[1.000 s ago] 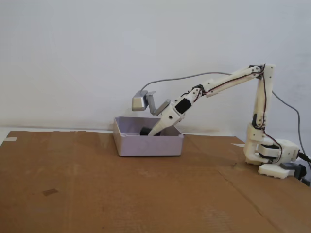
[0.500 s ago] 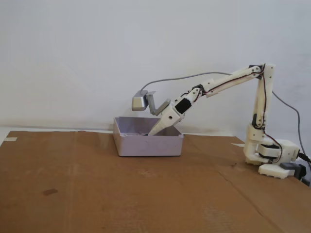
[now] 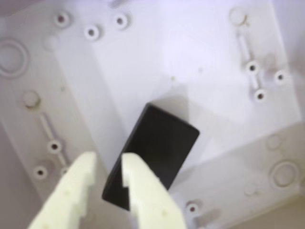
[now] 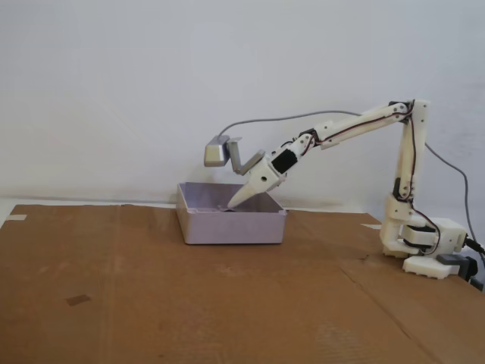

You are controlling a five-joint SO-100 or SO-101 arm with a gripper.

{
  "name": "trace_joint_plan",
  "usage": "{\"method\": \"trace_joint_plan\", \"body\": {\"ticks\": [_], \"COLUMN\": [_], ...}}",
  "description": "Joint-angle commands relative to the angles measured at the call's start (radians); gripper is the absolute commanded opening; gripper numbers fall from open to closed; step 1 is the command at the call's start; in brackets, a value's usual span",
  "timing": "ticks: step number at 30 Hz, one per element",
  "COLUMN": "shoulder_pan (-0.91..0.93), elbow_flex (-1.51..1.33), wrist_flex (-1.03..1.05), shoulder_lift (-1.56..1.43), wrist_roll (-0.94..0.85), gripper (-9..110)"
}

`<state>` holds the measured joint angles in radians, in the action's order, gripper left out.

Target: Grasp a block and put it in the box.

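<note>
In the wrist view the black block (image 3: pixel 164 143) lies flat on the pale lilac floor of the box (image 3: pixel 200 47), tilted diagonally. My gripper (image 3: pixel 107 162) hovers above the block's lower left end, its two cream fingers a little apart and not pinching the block. From the fixed view the gripper (image 4: pixel 229 205) points down into the box (image 4: pixel 231 227), with its tips below the rim. The box wall hides the block in that view.
The box stands on a brown cardboard sheet (image 4: pixel 151 303) before a white wall. A silver-grey camera module (image 4: pixel 216 154) with a cable rides above the gripper. The arm's base (image 4: pixel 424 246) sits at the right. A small dark mark (image 4: pixel 78 300) shows at front left.
A second ago the block showed at the gripper tips above the box wall. The gripper dipped into the box, let go of the block, and has since lifted slightly.
</note>
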<state>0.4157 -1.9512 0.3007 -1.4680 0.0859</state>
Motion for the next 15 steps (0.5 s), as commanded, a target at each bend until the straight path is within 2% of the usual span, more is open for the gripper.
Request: {"method": "trace_joint_plan", "body": {"ticks": [1, 15], "shoulder_pan": [-0.032, -0.160], "elbow_flex": [0.117, 0.104], "wrist_flex": [-0.006, -0.006], "shoulder_lift": [-0.173, -0.279], "wrist_roll": [-0.006, 0.000], "gripper": [5, 5]}}
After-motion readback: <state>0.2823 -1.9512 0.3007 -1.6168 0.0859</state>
